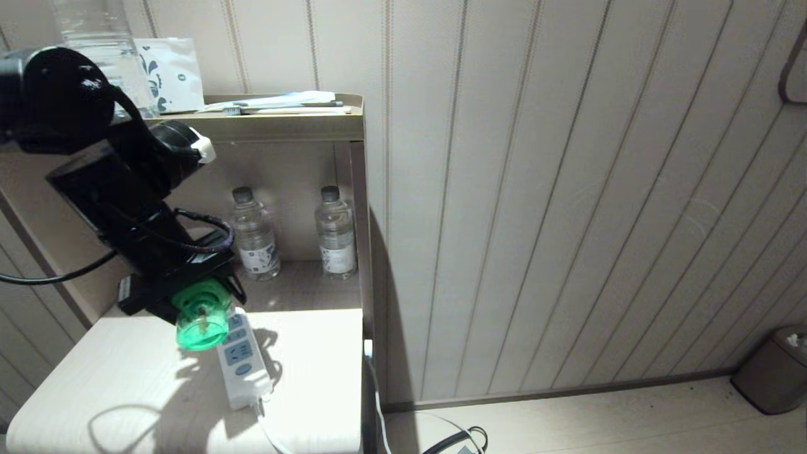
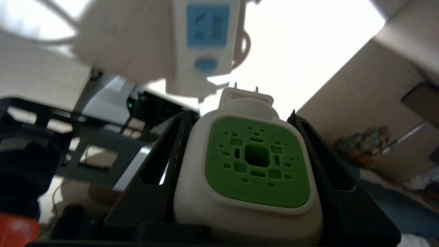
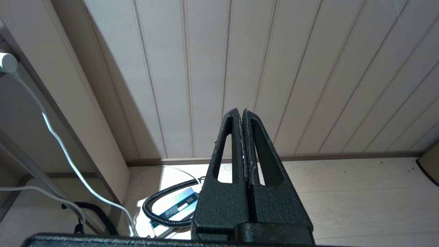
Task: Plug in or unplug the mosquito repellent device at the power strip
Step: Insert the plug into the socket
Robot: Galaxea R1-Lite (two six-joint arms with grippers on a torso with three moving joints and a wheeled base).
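My left gripper (image 1: 198,293) is shut on the mosquito repellent device (image 1: 202,318), holding it just above the far end of the power strip (image 1: 243,362). In the head view the device's green bottle faces the camera. In the left wrist view the device's (image 2: 252,171) white head with its green top sits between both black fingers (image 2: 161,171), and its two metal prongs stick out bare toward the power strip (image 2: 205,41), apart from it. The strip lies on the white table (image 1: 126,372), white with blue socket panels and a round blue button. My right gripper (image 3: 243,113) hangs parked and shut over the floor.
Two clear water bottles (image 1: 254,233) stand in the shelf niche behind the table. A larger bottle (image 1: 101,44) and papers sit on the shelf top. The strip's white cord (image 1: 268,429) runs off the table's front. A grey bin (image 1: 775,369) stands on the floor at right.
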